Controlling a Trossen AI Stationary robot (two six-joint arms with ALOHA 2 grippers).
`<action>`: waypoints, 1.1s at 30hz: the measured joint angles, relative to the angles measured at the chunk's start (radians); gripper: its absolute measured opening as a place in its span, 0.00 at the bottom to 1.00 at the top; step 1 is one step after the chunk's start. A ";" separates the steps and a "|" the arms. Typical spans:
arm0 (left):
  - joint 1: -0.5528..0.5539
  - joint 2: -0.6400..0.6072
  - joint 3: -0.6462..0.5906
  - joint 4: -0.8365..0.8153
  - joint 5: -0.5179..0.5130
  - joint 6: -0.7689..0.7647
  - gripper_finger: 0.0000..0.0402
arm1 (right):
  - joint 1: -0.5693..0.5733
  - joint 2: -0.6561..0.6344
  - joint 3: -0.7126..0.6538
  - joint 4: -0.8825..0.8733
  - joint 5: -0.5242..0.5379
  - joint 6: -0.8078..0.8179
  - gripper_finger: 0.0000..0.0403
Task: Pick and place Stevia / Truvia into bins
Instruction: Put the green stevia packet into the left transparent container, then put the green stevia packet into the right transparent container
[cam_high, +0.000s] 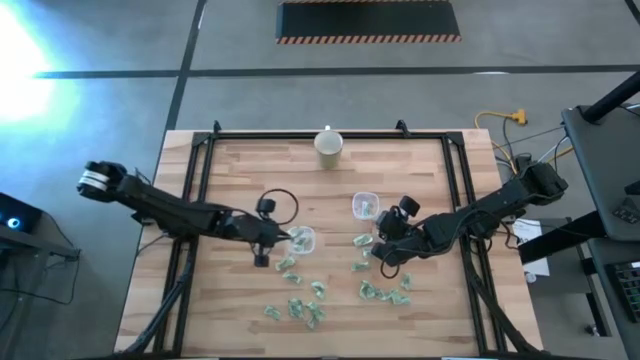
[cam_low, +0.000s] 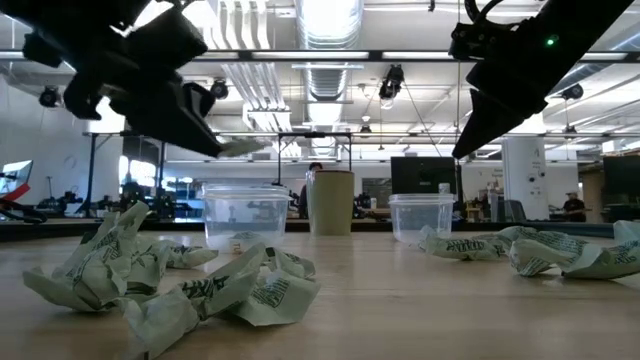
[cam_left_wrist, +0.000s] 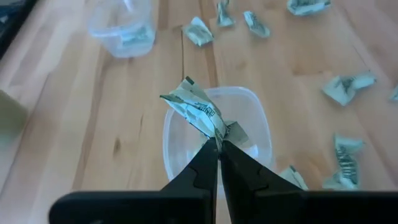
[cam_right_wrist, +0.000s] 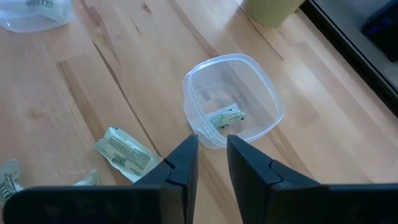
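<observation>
My left gripper (cam_left_wrist: 219, 146) is shut on one crumpled green-and-white Stevia packet (cam_left_wrist: 196, 109), right above a clear bin (cam_left_wrist: 256, 112) left of the table's middle (cam_high: 303, 240). My right gripper (cam_right_wrist: 212, 152) is nearly shut with nothing between its fingers. It hovers over the near rim of the second clear bin (cam_right_wrist: 264, 78), which holds one packet (cam_right_wrist: 227, 117). Several loose packets (cam_high: 300, 305) lie flat on the wooden table toward its near edge. My left gripper pinches one end of the packet (cam_left_wrist: 217, 132) between its two fingertips. The fingers slant down toward the bin. The rest of the packet sticks out past the fingertips (cam_low: 245, 145), lifted clear above the bin's open top.
A cream round cup (cam_high: 329, 145) stands at the table's far edge. A black cable loop (cam_high: 280, 205) curves out from my left arm. More packets (cam_high: 385, 290) lie near my right gripper, one (cam_right_wrist: 124, 152) close beside its fingers. Black frame rails run along the table's sides.
</observation>
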 joint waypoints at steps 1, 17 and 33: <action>0.000 0.021 0.008 0.014 0.000 0.005 0.00 | 0.000 0.000 0.000 0.001 0.000 0.000 0.18; 0.019 0.102 0.063 0.014 -0.003 0.030 0.08 | 0.005 0.001 0.000 -0.002 -0.006 -0.004 0.19; 0.020 0.056 0.058 0.008 -0.022 0.032 0.32 | 0.020 0.001 -0.113 0.219 -0.332 -0.158 0.20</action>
